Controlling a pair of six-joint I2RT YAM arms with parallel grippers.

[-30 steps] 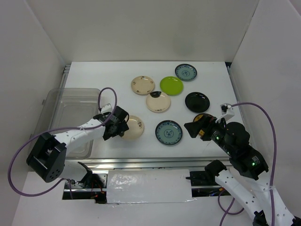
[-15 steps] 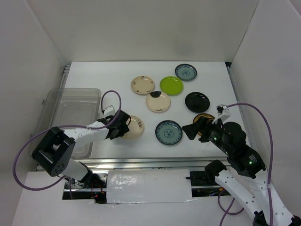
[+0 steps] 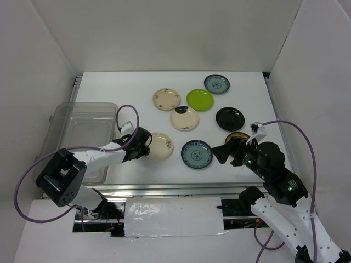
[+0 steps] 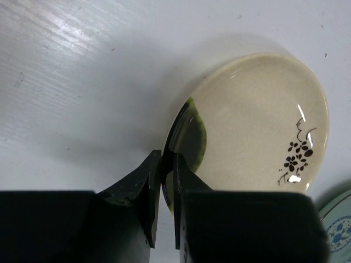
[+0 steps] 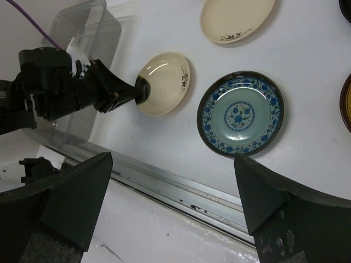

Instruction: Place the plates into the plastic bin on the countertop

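My left gripper is shut on the near rim of a cream plate with a dark flower mark, and the rim sits between the two fingers. This plate lies just right of the clear plastic bin. My right gripper hangs wide open and holds nothing, just right of a teal-blue patterned plate. Further back lie two cream plates, a lime green plate, another teal plate and a black plate.
A brownish plate is partly hidden behind my right arm. White walls close in the countertop on three sides. A metal rail runs along its front edge. The left arm's purple cable loops above the bin's right wall.
The left jaws have closed from wide open onto the cream plate's rim, and the plate has shifted slightly to the right. The right arm has crept a little left, still open.
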